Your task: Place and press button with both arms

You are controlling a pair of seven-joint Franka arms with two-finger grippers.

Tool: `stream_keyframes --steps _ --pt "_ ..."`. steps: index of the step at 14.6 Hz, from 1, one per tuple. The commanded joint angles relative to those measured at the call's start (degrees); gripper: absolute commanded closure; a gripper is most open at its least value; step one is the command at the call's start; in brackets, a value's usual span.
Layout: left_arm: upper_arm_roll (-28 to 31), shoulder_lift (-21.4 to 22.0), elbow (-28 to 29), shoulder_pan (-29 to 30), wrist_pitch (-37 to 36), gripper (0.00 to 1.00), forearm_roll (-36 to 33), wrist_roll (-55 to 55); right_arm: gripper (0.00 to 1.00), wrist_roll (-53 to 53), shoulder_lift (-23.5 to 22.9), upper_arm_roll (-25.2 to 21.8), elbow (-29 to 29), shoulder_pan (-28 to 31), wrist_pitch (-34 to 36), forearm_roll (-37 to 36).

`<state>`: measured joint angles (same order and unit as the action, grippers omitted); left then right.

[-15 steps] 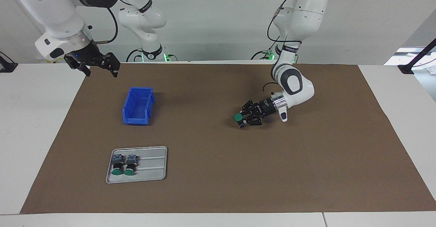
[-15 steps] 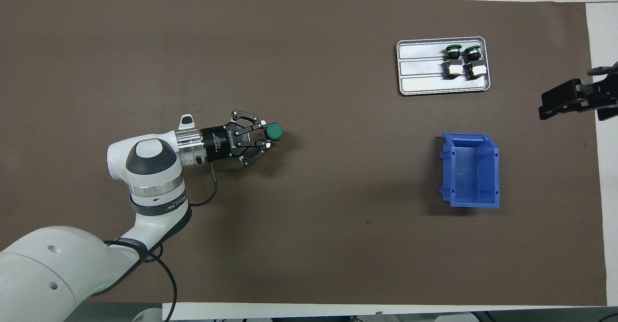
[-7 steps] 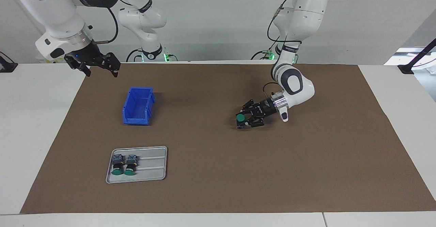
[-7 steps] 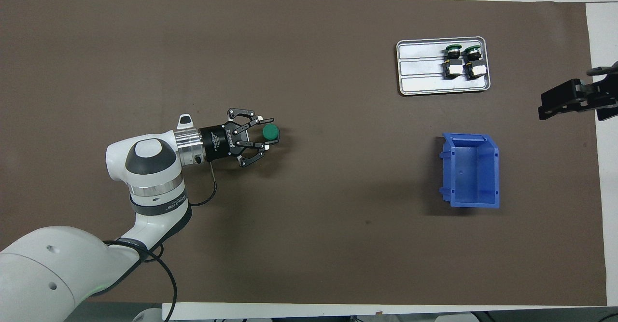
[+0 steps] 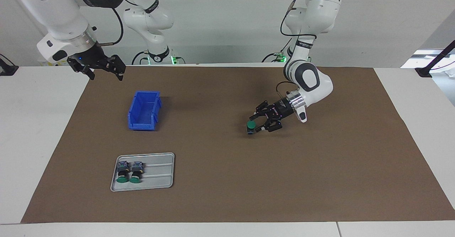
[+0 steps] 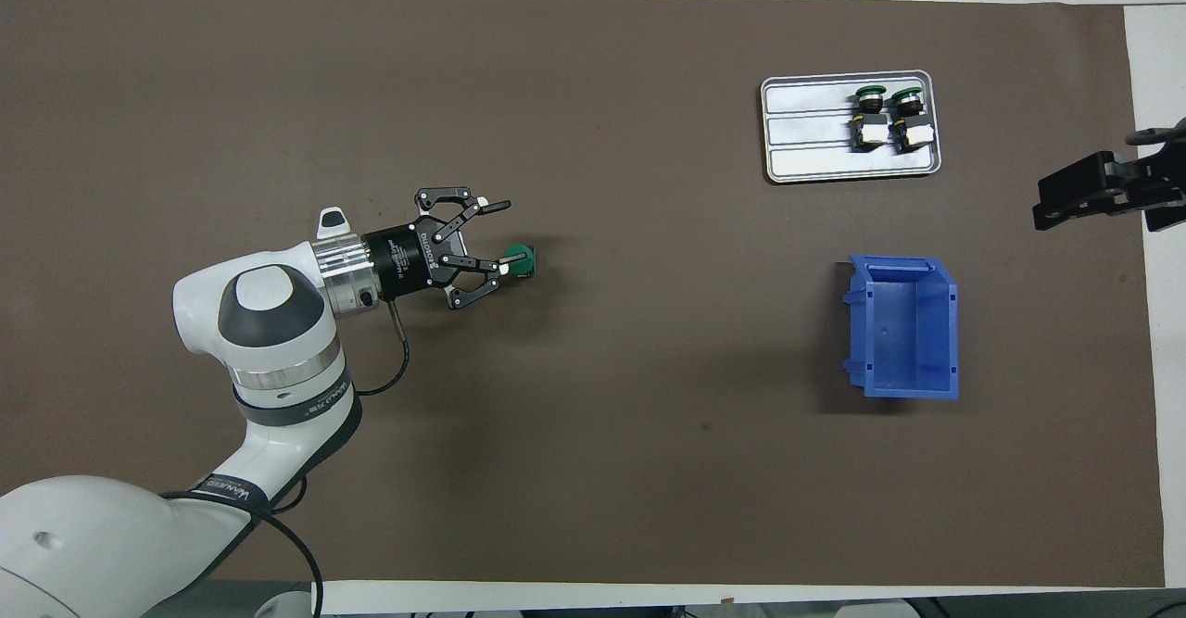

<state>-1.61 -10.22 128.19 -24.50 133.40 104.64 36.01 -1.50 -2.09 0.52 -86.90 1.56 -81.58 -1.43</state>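
A button [image 5: 251, 126] with a green cap stands upright on the brown mat, toward the left arm's end of the table; it also shows in the overhead view [image 6: 520, 260]. My left gripper [image 5: 257, 122] is open just beside it and holds nothing. In the overhead view the left gripper [image 6: 505, 235] has one fingertip [image 6: 501, 269] close to the cap; I cannot tell whether they touch. My right gripper [image 5: 106, 74] is open and empty, and waits raised over the mat's edge at the right arm's end, where the overhead view [image 6: 1093, 194] also shows it.
A blue bin [image 5: 132, 115] [image 6: 951, 331] stands empty toward the right arm's end. A grey metal tray [image 5: 160, 174] [image 6: 806, 141], farther from the robots than the bin, holds two more green-capped buttons [image 5: 128, 173] [image 6: 888, 118] lying on their sides.
My left gripper opened and let go of the button, which now stands on the mat. The gripper then drew back a little and tilted. The right arm has not moved.
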Motion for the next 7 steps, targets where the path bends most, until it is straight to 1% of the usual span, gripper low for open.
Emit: stream_keyframes --steps 1,2,3,4,5,6,7 --pt "0.46 3.54 2.32 -2.03 2.3 0.34 0.04 2.74 0.0 1.24 1.3 -0.08 -1.52 -0.06 -0.77 0.29" --pt "0.46 4.41 2.32 -2.3 3.08 0.35 -0.48 3.62 0.0 1.24 1.3 -0.08 -1.61 -0.06 -0.77 0.29" --pt "0.46 5.03 2.24 -2.39 4.57 0.4 -2.23 4.5 0.0 1.33 1.3 -0.08 -1.61 -0.06 -0.77 0.29" --pt "0.38 5.65 2.15 -2.48 5.46 0.5 -4.42 6.42 0.0 1.33 1.3 -0.08 -1.61 -0.06 -0.77 0.29" --pt "0.38 6.26 1.89 -3.44 5.64 0.59 -8.1 8.36 0.0 1.24 1.3 -0.08 -1.61 -0.06 -0.77 0.29" --pt "0.46 7.05 1.62 -3.71 5.64 0.72 -13.09 9.77 0.0 1.33 1.3 -0.08 -1.61 -0.06 -0.77 0.29" --pt "0.46 7.32 0.66 -3.62 5.64 0.76 -18.45 12.31 0.0 1.33 1.3 -0.08 -1.52 -0.06 -0.77 0.29"
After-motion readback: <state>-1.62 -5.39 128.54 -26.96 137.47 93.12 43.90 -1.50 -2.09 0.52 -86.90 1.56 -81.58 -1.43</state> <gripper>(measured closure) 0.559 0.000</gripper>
